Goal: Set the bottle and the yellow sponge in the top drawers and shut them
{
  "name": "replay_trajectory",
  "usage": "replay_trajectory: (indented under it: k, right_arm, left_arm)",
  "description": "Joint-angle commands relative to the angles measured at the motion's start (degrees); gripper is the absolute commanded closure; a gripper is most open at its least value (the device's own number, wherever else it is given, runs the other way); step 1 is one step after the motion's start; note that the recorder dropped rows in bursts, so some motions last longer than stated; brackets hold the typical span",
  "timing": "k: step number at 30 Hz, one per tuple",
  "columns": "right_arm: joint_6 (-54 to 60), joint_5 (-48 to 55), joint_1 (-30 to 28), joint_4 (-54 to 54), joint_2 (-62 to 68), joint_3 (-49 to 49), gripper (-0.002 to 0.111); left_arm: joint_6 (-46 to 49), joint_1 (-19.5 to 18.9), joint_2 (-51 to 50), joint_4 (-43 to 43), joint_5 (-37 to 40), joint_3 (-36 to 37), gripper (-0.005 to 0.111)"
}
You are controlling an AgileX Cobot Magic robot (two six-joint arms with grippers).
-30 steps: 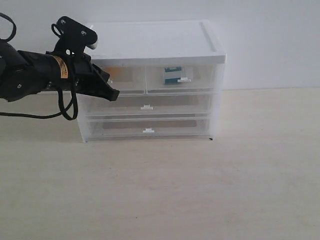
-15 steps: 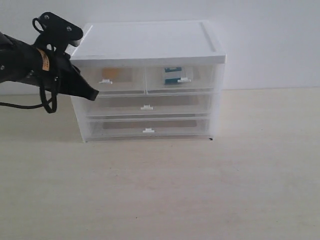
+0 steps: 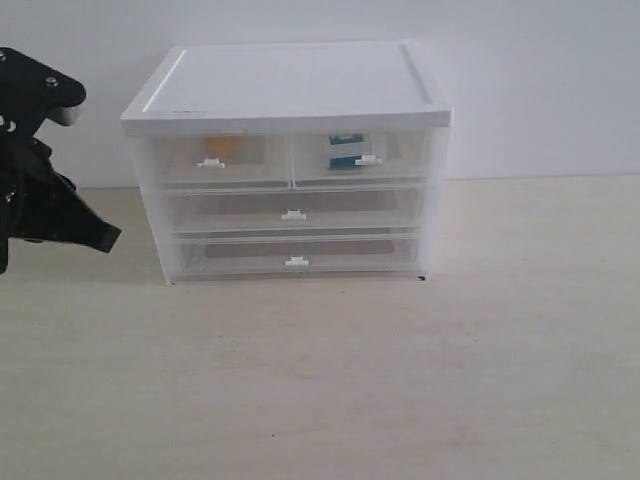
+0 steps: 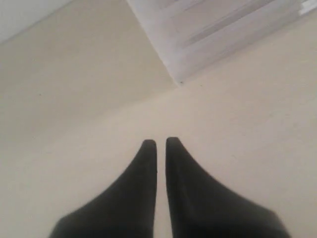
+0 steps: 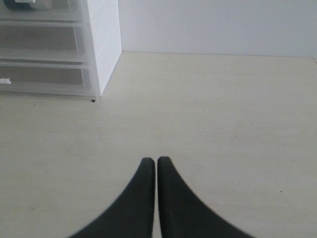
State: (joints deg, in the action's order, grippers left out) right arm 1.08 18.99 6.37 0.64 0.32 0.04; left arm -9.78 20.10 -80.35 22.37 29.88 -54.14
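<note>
The white-topped cabinet point(image 3: 290, 85) stands at the back of the table. Its two top drawers are pushed in. The yellow sponge point(image 3: 222, 145) shows through the left top drawer point(image 3: 215, 160). The bottle point(image 3: 345, 150) with its teal label lies inside the right top drawer point(image 3: 365, 158), and a corner of the bottle point(image 5: 20, 3) shows in the right wrist view. My left gripper point(image 3: 105, 238) point(image 4: 161, 143) is shut and empty, left of the cabinet and apart from it. My right gripper point(image 5: 156, 160) is shut and empty above bare table; it is out of the exterior view.
Two full-width clear drawers point(image 3: 292, 212) point(image 3: 296, 258) sit shut below the top ones. The cabinet's lower corner point(image 4: 179, 82) shows ahead of the left fingers. A pale wall rises behind the table.
My left arm has pulled back leftward from the left top drawer's front to the table's left edge. The drawers and their contents have not moved.
</note>
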Motion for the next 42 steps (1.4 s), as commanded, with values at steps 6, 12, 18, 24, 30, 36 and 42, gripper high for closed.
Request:
replay_trajectory:
  k: [6,12,18,24,30,36,42]
  right_arm:
    - [0.08,-0.59,0.12,-0.04,-0.32,-0.04,0.108]
    - [0.08,-0.59,0.12,-0.04,-0.32,-0.04,0.108]
    - [0.08,-0.59,0.12,-0.04,-0.32,-0.04,0.108]
    - [0.08,-0.59,0.12,-0.04,-0.32,-0.04,0.108]
    - [0.08,-0.59,0.12,-0.04,-0.32,-0.04,0.108]
    - [0.08,-0.59,0.12,-0.04,-0.32,-0.04,0.108]
    - [0.08,-0.59,0.12,-0.04,-0.32,-0.04,0.108]
  left_arm:
    - [3.8,-0.02,22.06,-18.41,-1.9,13.8,0.103]
    - [3.8,-0.02,37.92,-18.62,2.83,17.49,0.103]
    - [3.8,-0.02,43.62,-18.36,3.06,17.53,0.103]
    - [3.92,-1.33,45.27,-15.58,-7.8,20.58,0.103]
    - [8.06,-5.57,55.44,-15.46,-19.29,31.05,0.103]
    - [9.78,-6.31,65.5,-15.46,-21.47,38.37,0.103]
    - [9.78,-11.77,72.26,-16.16,-21.36,42.77,0.103]
